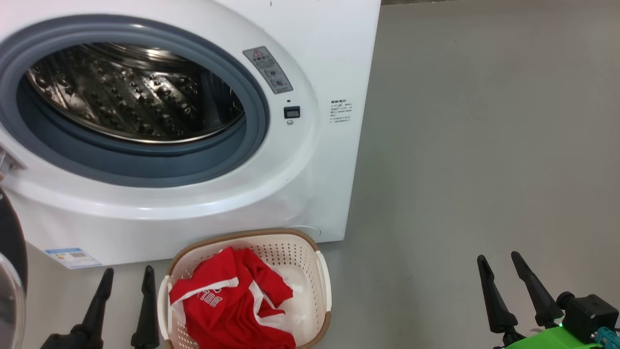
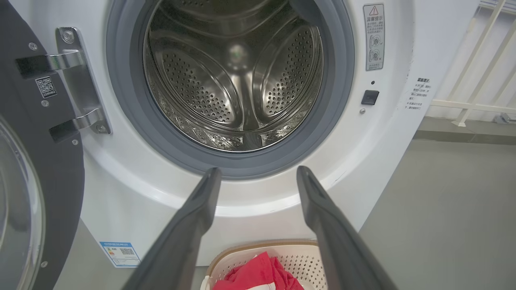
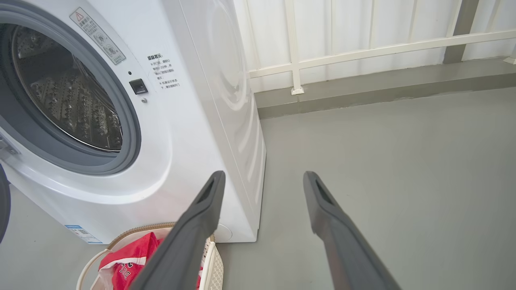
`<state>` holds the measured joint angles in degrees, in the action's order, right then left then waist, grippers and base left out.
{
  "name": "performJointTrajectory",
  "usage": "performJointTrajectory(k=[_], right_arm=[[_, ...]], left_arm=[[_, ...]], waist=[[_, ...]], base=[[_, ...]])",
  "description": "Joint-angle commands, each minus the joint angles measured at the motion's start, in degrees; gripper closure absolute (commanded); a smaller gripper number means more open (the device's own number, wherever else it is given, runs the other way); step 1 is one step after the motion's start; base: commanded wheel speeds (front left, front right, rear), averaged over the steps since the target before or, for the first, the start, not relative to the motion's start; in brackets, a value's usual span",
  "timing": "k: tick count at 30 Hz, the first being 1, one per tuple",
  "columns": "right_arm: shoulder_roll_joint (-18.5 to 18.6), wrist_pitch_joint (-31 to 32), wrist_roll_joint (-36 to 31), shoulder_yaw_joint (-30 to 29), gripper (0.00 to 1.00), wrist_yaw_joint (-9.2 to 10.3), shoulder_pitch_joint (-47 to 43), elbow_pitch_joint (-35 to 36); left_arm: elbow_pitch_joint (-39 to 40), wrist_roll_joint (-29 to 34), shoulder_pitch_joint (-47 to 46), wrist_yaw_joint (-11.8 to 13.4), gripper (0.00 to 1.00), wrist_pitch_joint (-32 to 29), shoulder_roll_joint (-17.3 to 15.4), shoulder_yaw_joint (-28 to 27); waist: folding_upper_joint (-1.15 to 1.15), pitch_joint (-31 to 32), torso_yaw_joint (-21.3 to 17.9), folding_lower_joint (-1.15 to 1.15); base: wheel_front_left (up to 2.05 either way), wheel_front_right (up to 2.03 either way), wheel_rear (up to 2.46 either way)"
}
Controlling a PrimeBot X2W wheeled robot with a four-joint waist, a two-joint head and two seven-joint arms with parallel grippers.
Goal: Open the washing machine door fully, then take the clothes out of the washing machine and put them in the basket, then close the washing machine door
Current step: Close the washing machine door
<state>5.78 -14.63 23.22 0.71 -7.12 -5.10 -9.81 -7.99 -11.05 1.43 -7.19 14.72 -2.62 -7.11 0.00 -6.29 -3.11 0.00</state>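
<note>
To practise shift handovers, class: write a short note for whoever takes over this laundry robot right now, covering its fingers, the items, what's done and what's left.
Left gripper: fingers apart, holding nothing.
Right gripper: fingers apart, holding nothing.
The washing machine door is swung open on the left. The red clothes lie in the basket in front of the washing machine; the drum looks empty.
Done: door opened, clothes moved.
Left: close the door.

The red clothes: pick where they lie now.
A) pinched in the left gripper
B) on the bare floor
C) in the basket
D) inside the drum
C: the red clothes lie heaped in the basket in front of the washing machine, whose drum shows bare steel.
</note>
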Motion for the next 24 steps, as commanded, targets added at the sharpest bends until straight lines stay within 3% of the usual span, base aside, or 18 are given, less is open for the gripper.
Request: performJointTrajectory(k=[1,14,24], right_arm=[[0.8,-0.4,0.4,1.1,0.0,-0.36,0.5,1.3],[0.6,-0.4,0.3,1.0,0.0,-0.36,1.1,1.4],[0.5,-0.4,0.3,1.0,0.0,-0.36,1.4,1.3]], left_arm=[[1.7,0.4,-0.5,-0.3,0.0,0.3,-0.4,-1.7],[1.9,0.3,-0.9,-0.3,0.0,0.3,-0.3,-1.8],[1.9,0.3,-1.4,-0.3,0.0,0.3,-0.3,-1.8]], waist=[[0.0,0.0,0.0,0.0],[0.0,-0.6,0.4,0.0],[0.0,-1.1,0.5,0.0]], base=[[-1.02,1.02,0.0],[-1.14,1.13,0.0],[-0.16,0.16,0.0]])
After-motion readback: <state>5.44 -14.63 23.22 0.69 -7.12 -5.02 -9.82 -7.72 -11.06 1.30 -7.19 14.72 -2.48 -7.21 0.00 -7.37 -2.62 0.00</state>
